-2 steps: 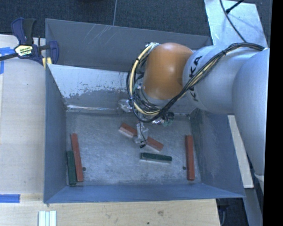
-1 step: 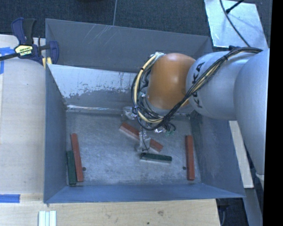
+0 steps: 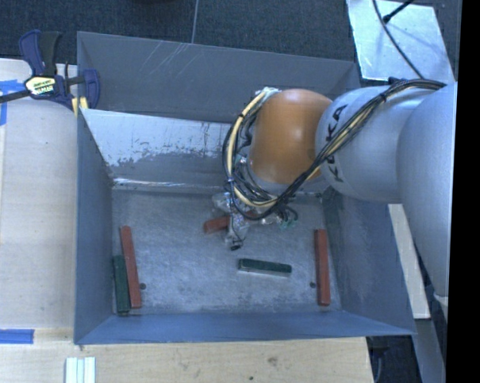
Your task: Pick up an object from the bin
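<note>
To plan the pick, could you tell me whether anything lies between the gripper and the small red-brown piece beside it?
Nothing visible does. The gripper sits right beside the small red-brown piece mid-bin; the green bar lies apart, lower in the view.

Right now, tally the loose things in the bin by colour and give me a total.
Reddish-brown: 3 (left long bar, right long bar, small piece at mid-back)
Dark green: 2 (left green bar, middle green bar)
Total: 5
</note>
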Available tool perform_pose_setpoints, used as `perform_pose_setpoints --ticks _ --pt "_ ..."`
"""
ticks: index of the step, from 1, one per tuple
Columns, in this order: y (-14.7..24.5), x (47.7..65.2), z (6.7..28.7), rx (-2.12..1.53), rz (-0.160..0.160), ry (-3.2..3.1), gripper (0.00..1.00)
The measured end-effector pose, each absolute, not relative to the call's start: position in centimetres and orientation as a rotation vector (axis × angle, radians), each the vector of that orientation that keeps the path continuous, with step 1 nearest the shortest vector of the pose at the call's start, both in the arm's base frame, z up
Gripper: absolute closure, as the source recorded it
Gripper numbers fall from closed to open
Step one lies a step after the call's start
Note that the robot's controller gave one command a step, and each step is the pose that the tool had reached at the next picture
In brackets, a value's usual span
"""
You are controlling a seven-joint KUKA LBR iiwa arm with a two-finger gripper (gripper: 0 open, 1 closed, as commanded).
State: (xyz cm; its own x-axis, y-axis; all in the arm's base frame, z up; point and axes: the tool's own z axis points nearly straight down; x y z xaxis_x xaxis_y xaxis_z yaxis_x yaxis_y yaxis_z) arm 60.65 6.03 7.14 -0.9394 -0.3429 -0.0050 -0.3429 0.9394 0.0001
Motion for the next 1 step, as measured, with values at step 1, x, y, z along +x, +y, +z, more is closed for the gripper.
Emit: perform_pose_setpoints --ticks 1 --pt "10.47 61.52 23.66 -0.899 -0.001 2.997 1.00"
